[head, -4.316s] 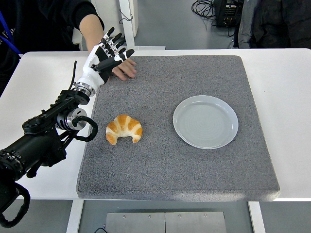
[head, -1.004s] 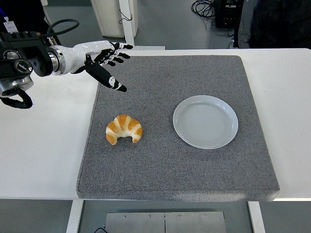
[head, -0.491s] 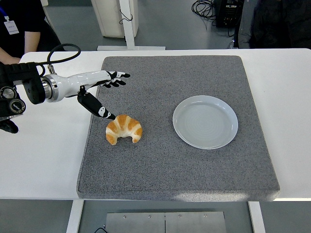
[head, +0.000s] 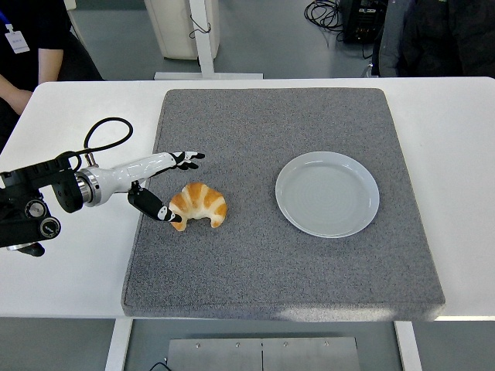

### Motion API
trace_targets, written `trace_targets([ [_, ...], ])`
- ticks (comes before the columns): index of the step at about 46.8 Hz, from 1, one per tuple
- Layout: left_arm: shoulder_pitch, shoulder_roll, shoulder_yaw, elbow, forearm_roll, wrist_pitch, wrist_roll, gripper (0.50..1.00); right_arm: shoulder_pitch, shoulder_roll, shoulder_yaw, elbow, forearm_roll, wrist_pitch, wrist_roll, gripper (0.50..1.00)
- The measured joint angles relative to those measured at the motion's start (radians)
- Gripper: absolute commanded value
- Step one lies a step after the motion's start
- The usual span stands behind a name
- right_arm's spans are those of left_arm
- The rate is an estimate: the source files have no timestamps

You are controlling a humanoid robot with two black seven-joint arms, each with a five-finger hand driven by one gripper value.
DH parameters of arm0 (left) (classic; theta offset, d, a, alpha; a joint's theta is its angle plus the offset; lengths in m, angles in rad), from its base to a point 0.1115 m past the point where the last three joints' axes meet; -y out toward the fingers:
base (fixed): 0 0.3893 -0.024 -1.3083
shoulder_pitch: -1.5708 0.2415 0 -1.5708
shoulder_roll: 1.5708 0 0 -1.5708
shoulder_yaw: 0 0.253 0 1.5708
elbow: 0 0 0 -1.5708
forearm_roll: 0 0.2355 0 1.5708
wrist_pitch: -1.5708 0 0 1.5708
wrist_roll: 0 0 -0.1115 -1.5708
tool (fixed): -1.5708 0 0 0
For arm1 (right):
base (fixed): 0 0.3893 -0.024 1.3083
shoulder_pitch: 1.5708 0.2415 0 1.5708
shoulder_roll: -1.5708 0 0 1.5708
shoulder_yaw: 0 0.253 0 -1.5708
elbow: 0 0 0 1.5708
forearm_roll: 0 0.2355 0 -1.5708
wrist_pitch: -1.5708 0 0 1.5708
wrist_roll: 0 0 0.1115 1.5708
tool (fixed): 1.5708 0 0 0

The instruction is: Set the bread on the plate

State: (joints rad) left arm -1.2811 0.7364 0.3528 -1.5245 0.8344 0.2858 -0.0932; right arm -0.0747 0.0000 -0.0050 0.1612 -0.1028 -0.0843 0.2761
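White table [head: 464, 154] is covered mostly by a grey mat [head: 309, 263]. 1 empty plate [head: 327, 193] is set on the mat's right half, well apart from the bread [head: 200, 204]. The bread, a croissant, is laid on the mat's left part, near its left edge; long axis runs roughly left-right, both tips are pointed toward the near edge, arch toward the far side. Open mat is seen between bread and plate, and all along the near edge. Left hand [head: 165, 185] is reached in low from the left, fingers spread, nothing held; thumb tip is touching or just beside the bread's left tip, other fingers are stretched past its far-left side. Person [head: 31, 46] is seen at top left; badge print is too small to read.
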Motion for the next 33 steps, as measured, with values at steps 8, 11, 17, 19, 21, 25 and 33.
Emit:
trace_targets([
  [8, 0.043, -0.024, -0.034, 0.015, 0.001, 0.01, -0.003, 0.937, 0.0, 0.0, 0.0, 0.0, 0.0, 0.0, 0.0, 1.0],
  [11, 0.051, -0.034, -0.035, 0.018, 0.001, 0.025, -0.005, 0.937, 0.0, 0.0, 0.0, 0.0, 0.0, 0.0, 0.0, 1.0],
  [17, 0.063, -0.062, -0.036, 0.038, 0.002, 0.039, -0.02, 0.936, 0.0, 0.0, 0.0, 0.0, 0.0, 0.0, 0.0, 1.0],
  [19, 0.064, -0.068, -0.036, 0.045, 0.002, 0.041, -0.023, 0.936, 0.0, 0.0, -0.001, 0.0, 0.0, 0.0, 0.0, 1.0],
  [21, 0.067, -0.072, -0.036, 0.052, 0.002, 0.046, -0.026, 0.934, 0.0, 0.0, -0.001, 0.0, 0.0, 0.0, 0.0, 1.0],
  [25, 0.072, -0.085, -0.036, 0.064, 0.002, 0.049, -0.033, 0.925, 0.0, 0.0, -0.001, 0.0, 0.0, 0.0, 0.0, 1.0],
  [33, 0.086, -0.103, -0.036, 0.084, 0.003, 0.059, -0.039, 0.898, 0.0, 0.0, -0.002, 0.0, 0.0, 0.0, 0.0, 1.0],
])
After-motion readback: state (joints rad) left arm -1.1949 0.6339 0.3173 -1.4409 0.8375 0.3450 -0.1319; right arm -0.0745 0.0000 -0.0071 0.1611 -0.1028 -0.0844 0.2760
